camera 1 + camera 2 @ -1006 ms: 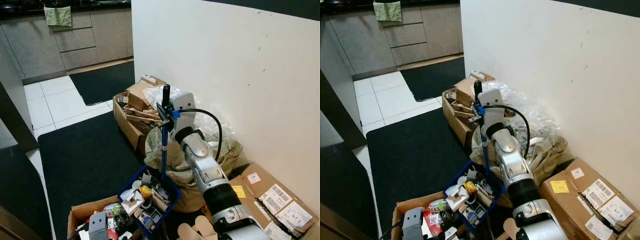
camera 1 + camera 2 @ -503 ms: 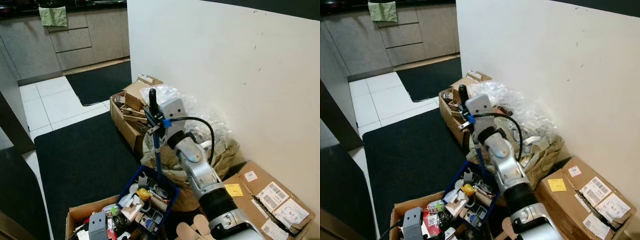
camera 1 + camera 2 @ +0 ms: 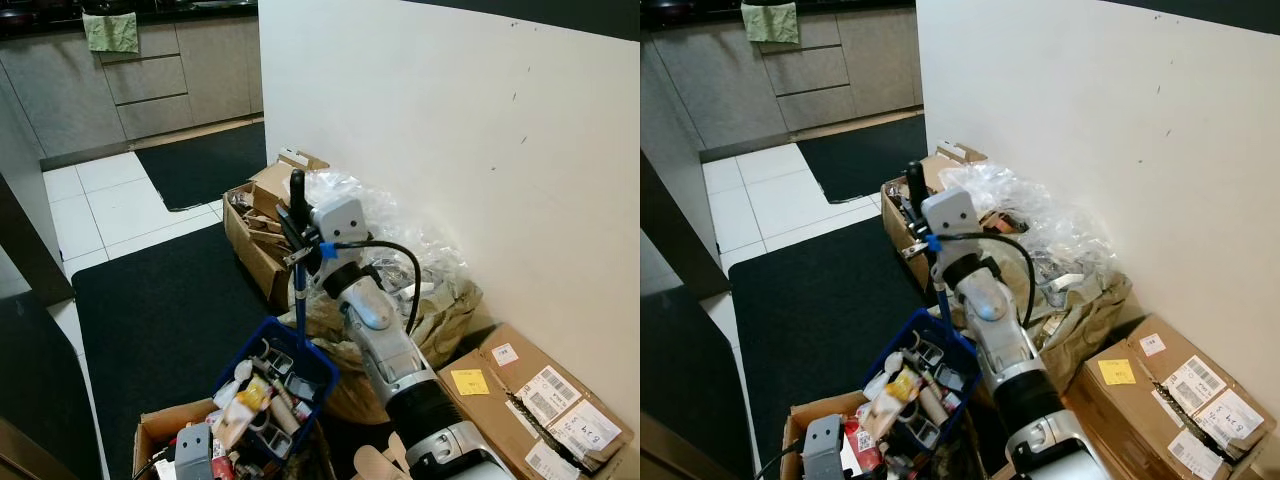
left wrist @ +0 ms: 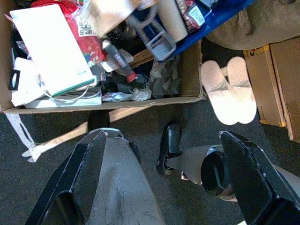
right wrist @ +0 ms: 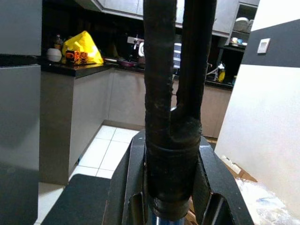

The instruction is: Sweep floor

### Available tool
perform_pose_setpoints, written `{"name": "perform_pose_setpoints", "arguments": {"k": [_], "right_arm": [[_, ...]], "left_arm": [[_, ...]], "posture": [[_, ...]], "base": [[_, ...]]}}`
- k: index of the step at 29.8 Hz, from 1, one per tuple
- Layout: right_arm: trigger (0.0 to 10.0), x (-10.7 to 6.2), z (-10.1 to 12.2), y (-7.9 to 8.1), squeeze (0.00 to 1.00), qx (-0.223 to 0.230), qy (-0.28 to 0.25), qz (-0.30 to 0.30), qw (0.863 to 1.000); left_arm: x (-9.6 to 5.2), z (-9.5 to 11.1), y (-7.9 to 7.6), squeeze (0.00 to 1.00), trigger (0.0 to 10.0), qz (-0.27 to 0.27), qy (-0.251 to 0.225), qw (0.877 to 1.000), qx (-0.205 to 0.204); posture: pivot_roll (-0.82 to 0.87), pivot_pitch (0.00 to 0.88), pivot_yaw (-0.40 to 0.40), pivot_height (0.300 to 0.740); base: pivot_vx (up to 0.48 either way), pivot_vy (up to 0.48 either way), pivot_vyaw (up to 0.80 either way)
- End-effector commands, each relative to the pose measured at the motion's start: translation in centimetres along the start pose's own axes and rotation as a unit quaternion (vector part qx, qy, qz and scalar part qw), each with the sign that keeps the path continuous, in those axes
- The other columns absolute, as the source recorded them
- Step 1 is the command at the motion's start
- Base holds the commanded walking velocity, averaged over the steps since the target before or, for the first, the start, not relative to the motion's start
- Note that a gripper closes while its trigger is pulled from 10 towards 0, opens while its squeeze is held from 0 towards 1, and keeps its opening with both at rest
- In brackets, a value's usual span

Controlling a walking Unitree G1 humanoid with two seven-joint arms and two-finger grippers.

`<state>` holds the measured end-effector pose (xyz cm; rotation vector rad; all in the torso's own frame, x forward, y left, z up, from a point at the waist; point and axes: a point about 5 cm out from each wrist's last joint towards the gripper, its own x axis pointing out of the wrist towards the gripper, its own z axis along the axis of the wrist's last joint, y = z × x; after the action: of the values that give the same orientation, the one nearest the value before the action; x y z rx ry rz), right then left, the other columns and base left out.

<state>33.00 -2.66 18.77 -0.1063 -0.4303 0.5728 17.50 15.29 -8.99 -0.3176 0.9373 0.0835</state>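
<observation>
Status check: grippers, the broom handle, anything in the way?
Right gripper shut on broom handle, upright. Left gripper open, idle over floor. Blue bin and cardboard boxes crowd the handle.

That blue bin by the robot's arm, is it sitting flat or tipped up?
Tipped. The blue bin leans with its far corner raised, resting partly on the cardboard box, bottles and packets sliding toward its lower side.

Your right silver arm reaches up toward 11 o'clock, its black two-fingered right gripper (image 3: pixel 297 205) pointing upward, fingers (image 5: pixel 159 70) clamped together. Your left gripper (image 4: pixel 164 187) hangs pointing down, fingers spread wide.
</observation>
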Motion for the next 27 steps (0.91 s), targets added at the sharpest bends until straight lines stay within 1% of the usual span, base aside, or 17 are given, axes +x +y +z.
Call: {"name": "perform_pose_setpoints", "arguments": {"k": [1, 2, 3, 4, 5, 10, 11, 13, 16, 17, 18, 19, 22, 24, 25, 27], "right_arm": [[10.0, 0.3, 1.4, 0.4, 0.0, -0.014, -0.045, 0.009, 0.999], [10.0, 0.3, 1.4, 0.4, 0.0, -0.014, -0.045, 0.009, 0.999], [10.0, 0.3, 1.2, 0.9, 0.0, -0.024, -0.046, 0.023, 0.998], [10.0, 0.3, 1.2, 0.9, 0.0, -0.024, -0.046, 0.023, 0.998], [10.0, 0.3, 1.3, 1.3, 0.0, -0.033, -0.051, 0.038, 0.997], [10.0, 0.4, 1.4, 1.7, 0.0, -0.041, -0.055, 0.05, 0.996], [10.0, 0.8, 2.2, 2.2, 0.0, -0.054, -0.076, 0.07, 0.993], [10.0, 0.9, 2.5, 2.2, 0.0, -0.058, -0.083, 0.074, 0.992], [10.0, 0.9, 2.5, 2.2, 0.0, -0.058, -0.083, 0.074, 0.992], [10.0, 1.2, 3.2, 2.1, 0.0, -0.055, -0.095, 0.075, 0.991], [10.0, 1.2, 3.2, 2.1, 0.0, -0.055, -0.095, 0.075, 0.991], [10.0, 1.5, 3.8, 2.0, 0.0, -0.048, -0.106, 0.076, 0.99], [10.0, 1.5, 3.8, 2.0, 0.0, -0.048, -0.106, 0.076, 0.99], [10.0, 2.0, 5.1, 2.0, 0.0, -0.03, -0.127, 0.078, 0.988], [10.0, 2.0, 5.1, 2.0, 0.0, -0.03, -0.127, 0.078, 0.988], [10.0, 2.4, 6.0, 1.9, 0.0, -0.016, -0.142, 0.077, 0.987]], "left_arm": [[-0.1, -0.2, 0.3, 0.0, 10.0, 0.006, 0.008, 1.0, 0.009], [-0.1, -0.2, 0.3, 0.0, 10.0, 0.006, 0.008, 1.0, 0.009], [-0.1, -0.1, 0.4, 0.0, 10.0, 0.007, 0.008, 1.0, 0.009], [-0.1, -0.1, 0.4, 0.0, 10.0, 0.007, 0.008, 1.0, 0.009], [-0.1, -0.1, 0.4, 0.0, 10.0, 0.007, 0.008, 1.0, 0.01], [-0.1, -0.1, 0.4, 0.0, 10.0, 0.008, 0.008, 1.0, 0.01], [-0.1, -0.1, 0.4, 0.0, 10.0, 0.008, 0.008, 1.0, 0.01], [-0.1, -0.1, 0.4, 0.0, 10.0, 0.008, 0.008, 1.0, 0.01], [-0.1, -0.1, 0.4, 0.0, 10.0, 0.008, 0.008, 1.0, 0.01], [-0.1, -0.1, 0.4, 0.0, 10.0, 0.009, 0.008, 1.0, 0.011], [-0.1, -0.1, 0.4, 0.0, 10.0, 0.009, 0.008, 1.0, 0.011], [-0.1, -0.1, 0.4, 0.0, 10.0, 0.009, 0.008, 1.0, 0.011], [-0.1, -0.1, 0.4, 0.0, 10.0, 0.009, 0.008, 1.0, 0.011], [0.0, -0.1, 0.4, 0.0, 10.0, 0.009, 0.007, 1.0, 0.012], [0.0, -0.1, 0.4, 0.0, 10.0, 0.009, 0.007, 1.0, 0.012], [0.0, 0.0, 0.4, 0.0, 10.0, 0.009, 0.006, 1.0, 0.013]], "posture": [[-0.02, 0.014, -0.033, 0.74], [-0.02, 0.014, -0.033, 0.74], [-0.01, 0.013, -0.034, 0.74], [-0.01, 0.013, -0.034, 0.74], [-0.01, 0.013, -0.038, 0.74], [-0.01, 0.013, -0.037, 0.74], [0.0, 0.012, -0.04, 0.74], [0.0, 0.012, -0.04, 0.74], [0.0, 0.012, -0.04, 0.74], [0.0, 0.008, -0.041, 0.74], [0.0, 0.008, -0.041, 0.74], [0.0, 0.008, -0.041, 0.74], [0.0, 0.008, -0.041, 0.74], [0.0, 0.003, -0.039, 0.74], [0.0, 0.003, -0.039, 0.74], [0.0, 0.003, -0.038, 0.74]], "base": [[0.0, 0.0, 0.0], [0.0, 0.0, 0.0], [0.0, 0.0, 0.0], [0.0, 0.0, 0.0], [0.0, 0.0, 0.0], [0.0, 0.0, 0.0], [0.0, 0.0, 0.0], [0.0, 0.0, 0.0], [0.0, 0.0, 0.0], [0.0, 0.0, 0.0], [0.0, 0.0, 0.0], [0.0, 0.0, 0.0], [0.0, 0.0, 0.0], [0.0, 0.0, 0.0], [0.0, 0.0, 0.0], [0.0, 0.0, 0.0]]}}
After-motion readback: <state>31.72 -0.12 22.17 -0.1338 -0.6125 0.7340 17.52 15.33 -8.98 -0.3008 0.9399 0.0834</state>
